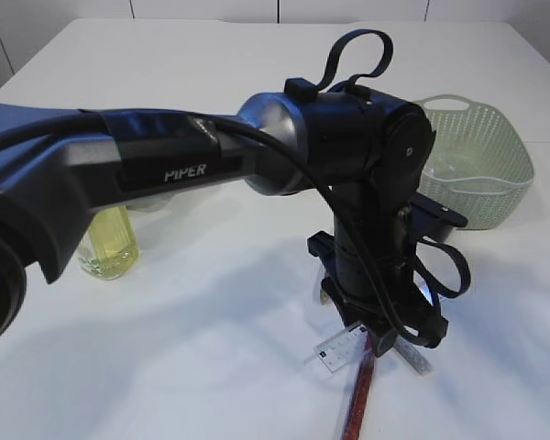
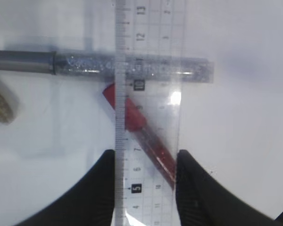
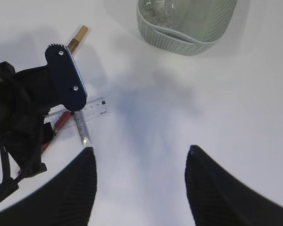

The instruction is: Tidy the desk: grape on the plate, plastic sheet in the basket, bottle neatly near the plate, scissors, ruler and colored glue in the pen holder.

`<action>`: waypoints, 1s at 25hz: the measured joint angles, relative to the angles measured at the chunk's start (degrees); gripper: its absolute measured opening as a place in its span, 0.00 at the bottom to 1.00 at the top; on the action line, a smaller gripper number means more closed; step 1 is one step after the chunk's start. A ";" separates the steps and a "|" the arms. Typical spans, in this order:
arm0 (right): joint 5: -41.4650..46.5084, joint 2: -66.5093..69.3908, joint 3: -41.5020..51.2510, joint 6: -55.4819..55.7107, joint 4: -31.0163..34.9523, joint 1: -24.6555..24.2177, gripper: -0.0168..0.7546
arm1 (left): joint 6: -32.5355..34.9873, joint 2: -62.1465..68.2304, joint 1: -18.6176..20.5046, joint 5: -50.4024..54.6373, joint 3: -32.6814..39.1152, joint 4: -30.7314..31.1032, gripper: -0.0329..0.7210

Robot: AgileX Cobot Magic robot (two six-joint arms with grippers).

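Note:
My left gripper (image 2: 146,160) points down at the table and its fingers press both long edges of the clear ruler (image 2: 151,94). The ruler lies over a red glitter glue tube (image 2: 148,141) and a silver glitter glue tube (image 2: 132,66). A gold glue tube (image 2: 0,106) is at the left edge. In the exterior view the left gripper (image 1: 385,335) covers the ruler (image 1: 337,350) and red tube (image 1: 357,399). My right gripper (image 3: 140,155) is open and empty above bare table. The grape, scissors and pen holder are out of view.
A pale green basket (image 1: 481,197) stands at the back right, with something clear and crumpled inside (image 3: 160,7). A bottle of yellow liquid (image 1: 110,243) stands at the left, partly behind the left arm. The left arm spans the exterior view.

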 joint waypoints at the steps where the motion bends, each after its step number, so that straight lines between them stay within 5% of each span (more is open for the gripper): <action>1: 0.00 0.00 0.00 0.00 0.00 0.00 0.63 | 0.00 0.00 0.00 0.09 -0.10 0.15 0.42; 11: 0.00 0.00 0.00 0.00 0.00 0.00 0.63 | -1.58 -0.43 0.78 0.47 -0.31 1.32 0.42; 25: 0.00 0.00 0.00 0.00 0.00 0.00 0.63 | -6.44 -4.11 8.79 0.47 -0.31 1.40 0.42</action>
